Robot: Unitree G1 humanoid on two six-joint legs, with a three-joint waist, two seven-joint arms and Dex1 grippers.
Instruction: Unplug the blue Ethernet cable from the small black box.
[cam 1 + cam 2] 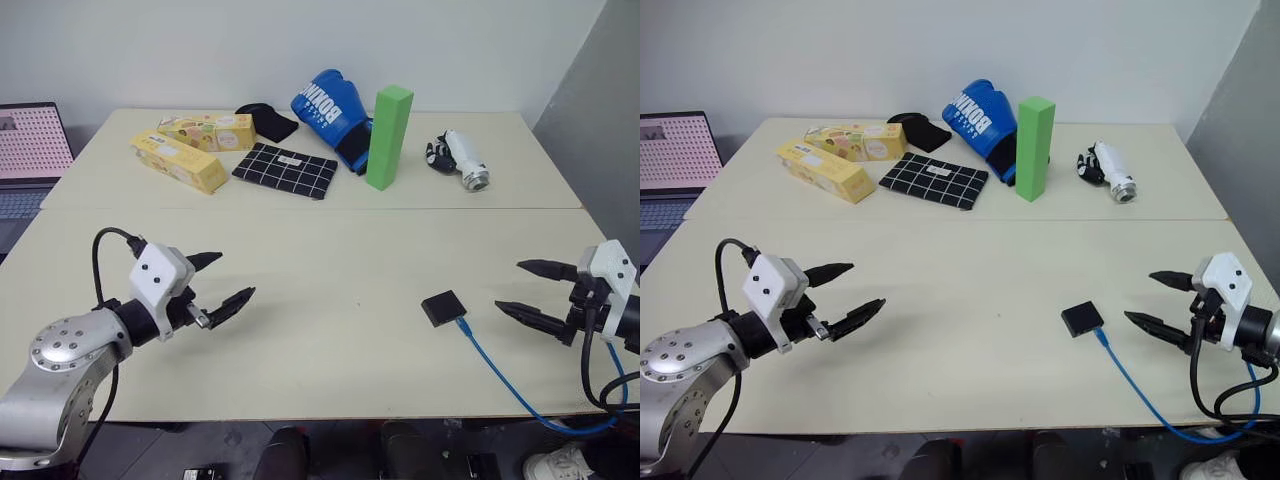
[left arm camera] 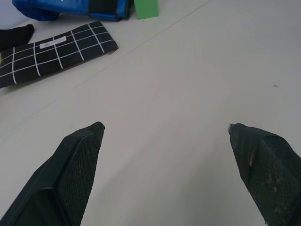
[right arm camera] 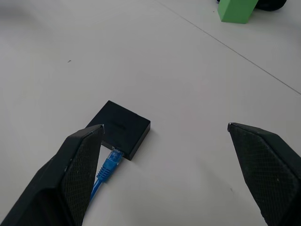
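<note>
The small black box (image 1: 443, 307) lies flat on the pale table (image 1: 330, 330) at the right, also seen close up (image 3: 124, 128). The blue Ethernet cable (image 1: 500, 372) is plugged into the box's near side (image 3: 109, 164) and trails off toward the table's front right edge. My right gripper (image 1: 515, 287) hovers open just to the right of the box, fingers pointing at it, nothing between them. My left gripper (image 1: 229, 278) hangs open over bare table at the left, far from the box.
At the back stand a green block (image 1: 388, 135), a blue boxing glove (image 1: 332, 112), a black cloth with white grid (image 1: 285, 170), two yellow cartons (image 1: 180, 160), a black pouch (image 1: 268, 121) and a white-and-black gadget (image 1: 459, 158). A laptop (image 1: 30, 150) sits at the far left.
</note>
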